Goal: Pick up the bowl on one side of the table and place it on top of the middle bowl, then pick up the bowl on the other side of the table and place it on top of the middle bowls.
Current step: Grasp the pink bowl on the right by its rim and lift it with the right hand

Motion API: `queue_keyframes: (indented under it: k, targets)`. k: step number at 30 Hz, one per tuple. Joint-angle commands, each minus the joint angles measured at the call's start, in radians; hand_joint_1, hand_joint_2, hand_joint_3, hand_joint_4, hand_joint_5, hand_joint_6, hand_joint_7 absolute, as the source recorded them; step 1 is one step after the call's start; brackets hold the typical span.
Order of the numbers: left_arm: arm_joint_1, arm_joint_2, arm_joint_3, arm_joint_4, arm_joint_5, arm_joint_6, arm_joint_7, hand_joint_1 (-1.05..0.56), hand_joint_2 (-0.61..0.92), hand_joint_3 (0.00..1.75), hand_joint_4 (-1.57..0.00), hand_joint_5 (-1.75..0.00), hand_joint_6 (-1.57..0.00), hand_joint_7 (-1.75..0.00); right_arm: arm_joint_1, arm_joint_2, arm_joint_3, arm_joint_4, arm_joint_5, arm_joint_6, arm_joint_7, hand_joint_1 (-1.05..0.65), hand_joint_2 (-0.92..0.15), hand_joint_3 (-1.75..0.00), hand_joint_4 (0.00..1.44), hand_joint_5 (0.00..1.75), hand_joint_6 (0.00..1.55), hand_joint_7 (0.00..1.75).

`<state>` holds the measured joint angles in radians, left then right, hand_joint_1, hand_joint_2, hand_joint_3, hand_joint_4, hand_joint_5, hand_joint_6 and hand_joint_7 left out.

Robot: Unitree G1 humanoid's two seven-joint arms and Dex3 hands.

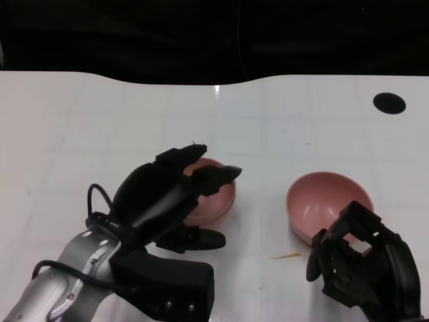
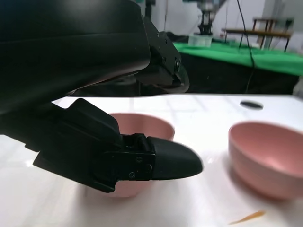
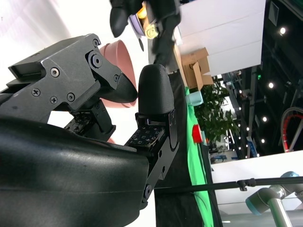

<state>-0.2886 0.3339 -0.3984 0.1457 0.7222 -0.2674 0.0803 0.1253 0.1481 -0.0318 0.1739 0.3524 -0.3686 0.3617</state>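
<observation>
Left robot hand (image 1: 175,194) hangs spread over the middle bowl (image 1: 216,201) in the head view; right robot hand (image 1: 358,258), fingers nearly closed, sits at the right bowl's (image 1: 322,201) near rim. Left wrist view: both bowls rest on the white tabletop (image 2: 199,113). Right wrist view: nearly closed fingers (image 3: 154,90) beside pink rim.

White table (image 1: 100,127) (black hole (image 1: 389,102))

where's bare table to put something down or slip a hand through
Bare table runs wide along the far side, from the left edge to the black spot. A narrower free strip lies between the two pink bowls, left and right. The near edge is crowded: the left hand covers its bowl, and the right hand sits at the other's rim.
</observation>
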Motion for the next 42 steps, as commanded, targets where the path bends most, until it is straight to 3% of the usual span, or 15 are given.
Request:
queue_keyframes:
  k: [1, 5, 10, 13, 14, 17, 20, 25, 31, 35, 36, 37, 38, 39, 42]
  targets:
    - [0.067, -0.017, 0.077, -0.042, -0.118, -0.065, 0.051, -0.49, 0.92, 0.04, -0.8, -0.1, -0.79, -0.04, 0.003, -0.002, -0.007, -0.013, 0.009, 0.009, -0.005, -0.07, -0.55, -1.19, 0.95, 1.75, 0.76, 1.57]
    - [0.122, -0.028, 0.159, -0.067, -0.366, -0.127, -0.052, -0.34, 0.92, 0.08, -1.01, -0.12, -0.89, -0.05, 0.001, -0.012, -0.008, -0.012, 0.002, 0.012, -0.002, -0.08, -0.55, -1.2, 0.95, 1.75, 0.75, 1.58]
    - [0.201, -0.016, 0.254, -0.138, -0.658, -0.091, -0.22, -0.19, 0.92, 0.23, -1.09, -0.17, -0.96, -0.07, 0.004, -0.01, -0.011, -0.023, 0.007, 0.024, -0.005, -0.08, -0.54, -1.21, 0.95, 1.75, 0.75, 1.57]
    - [0.256, -0.019, 0.311, -0.187, -0.802, -0.045, -0.297, -0.13, 0.89, 0.46, -0.76, -1.01, -1.1, -0.14, 0.006, -0.014, -0.014, -0.028, 0.007, 0.024, -0.003, -0.06, -0.54, -1.22, 0.94, 1.75, 0.75, 1.57]
    - [0.266, -0.021, 0.323, -0.197, -0.828, -0.034, -0.314, -0.14, 0.8, 0.68, -0.67, -1.29, -1.04, -0.42, 0.006, -0.014, -0.015, -0.028, 0.007, 0.024, -0.003, -0.06, -0.54, -1.23, 0.94, 1.75, 0.75, 1.57]
    - [0.32, -0.034, 0.38, -0.238, -0.95, 0.029, -0.36, -0.02, 0.56, 1.23, -0.73, -1.68, -0.75, -1.46, 0.004, -0.014, -0.02, -0.014, -0.029, -0.03, -0.012, -0.06, -0.53, -1.22, 0.93, 1.75, 0.74, 1.57]
    - [0.332, -0.044, 0.4, -0.249, -0.984, 0.051, -0.385, 0.03, 0.51, 1.35, -0.78, -1.74, -0.71, -1.66, 0.002, -0.014, -0.022, -0.005, -0.041, -0.052, -0.012, -0.06, -0.53, -1.21, 0.93, 1.75, 0.74, 1.57]
    - [0.401, -0.053, 0.468, -0.169, -1.089, 0.097, -0.462, 0.07, 0.56, 1.38, -0.89, -1.75, -0.72, -1.74, -0.028, -0.005, -0.047, 0.073, -0.176, -0.307, -0.091, -0.07, -0.51, -1.22, 0.89, 1.73, 0.73, 1.49]
    - [0.417, -0.061, 0.504, -0.078, -1.074, 0.058, -0.51, 0.03, 0.59, 1.29, -0.86, -1.75, -0.7, -1.75, -0.073, -0.023, -0.074, 0.147, -0.293, -0.516, -0.188, -0.12, -0.55, -1.12, 0.88, 1.51, 0.83, 1.16]
    - [0.412, -0.069, 0.518, -0.03, -1.067, 0.056, -0.525, 0.0, 0.59, 1.27, -0.85, -1.75, -0.7, -1.75, -0.101, -0.074, -0.145, 0.163, -0.58, -0.655, -0.352, -0.24, -0.63, -0.91, 0.85, 1.37, 0.91, 0.9]
    - [0.408, -0.071, 0.521, -0.018, -1.07, 0.058, -0.531, 0.0, 0.59, 1.27, -0.84, -1.75, -0.69, -1.75, -0.112, -0.088, -0.18, 0.147, -0.71, -0.687, -0.432, -0.25, -0.65, -0.87, 0.85, 1.36, 0.92, 0.87]
    - [0.404, -0.071, 0.523, -0.003, -1.071, 0.057, -0.537, 0.0, 0.59, 1.27, -0.83, -1.75, -0.69, -1.75, -0.113, -0.108, -0.203, 0.103, -0.846, -0.683, -0.507, -0.33, -0.78, -0.58, 0.89, 1.14, 0.96, 0.68]
    - [0.399, -0.071, 0.526, 0.009, -1.067, 0.058, -0.536, 0.0, 0.59, 1.27, -0.82, -1.75, -0.69, -1.75, -0.111, -0.133, -0.214, 0.056, -0.96, -0.665, -0.56, -0.39, -0.85, -0.48, 0.89, 0.93, 0.96, 0.5]
    - [0.396, -0.071, 0.527, 0.017, -1.062, 0.062, -0.531, -0.01, 0.58, 1.27, -0.81, -1.75, -0.69, -1.75, -0.109, -0.15, -0.216, 0.022, -1.039, -0.642, -0.6, -0.46, -0.89, -0.39, 0.87, 0.65, 0.92, 0.29]
    - [0.385, -0.07, 0.527, 0.031, -1.053, 0.069, -0.523, -0.01, 0.59, 1.27, -0.8, -1.75, -0.69, -1.75, -0.091, -0.186, -0.182, -0.076, -1.19, -0.498, -0.636, -0.6, -0.92, -0.29, 0.77, 0.28, 0.79, 0.06]
